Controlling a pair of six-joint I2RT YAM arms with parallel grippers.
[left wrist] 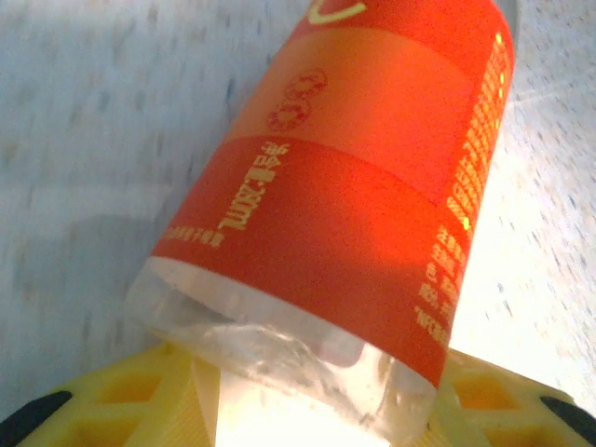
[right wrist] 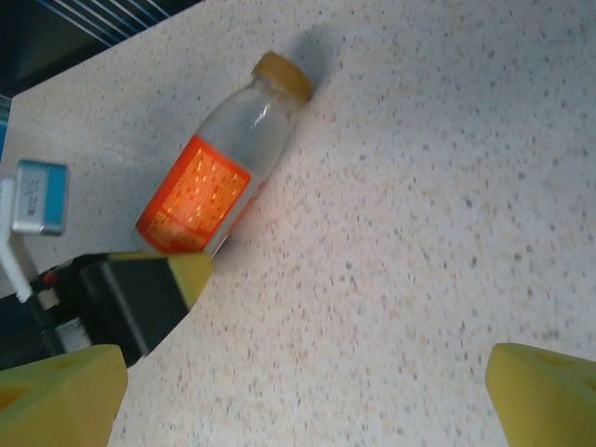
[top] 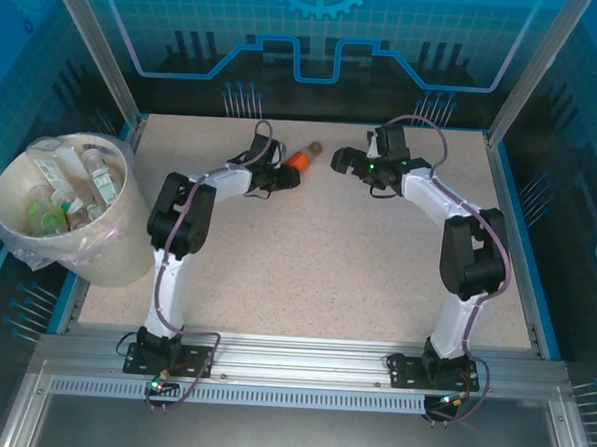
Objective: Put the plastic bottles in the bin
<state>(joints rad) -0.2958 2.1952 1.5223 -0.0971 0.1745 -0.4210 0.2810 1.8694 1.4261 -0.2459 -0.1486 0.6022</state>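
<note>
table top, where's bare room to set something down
Bare: the wide middle of the speckled beige table between the left arm and right arm. Crowded: far centre, where the left gripper clamps the orange-labelled clear plastic bottle and the open right gripper faces it; the cream-white round bin is packed with bottles.

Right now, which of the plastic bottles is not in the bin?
The orange-labelled bottle with the tan cap, lying on the table, its base gripped by the left pincer. The other bottles are all piled inside the bin.
</note>
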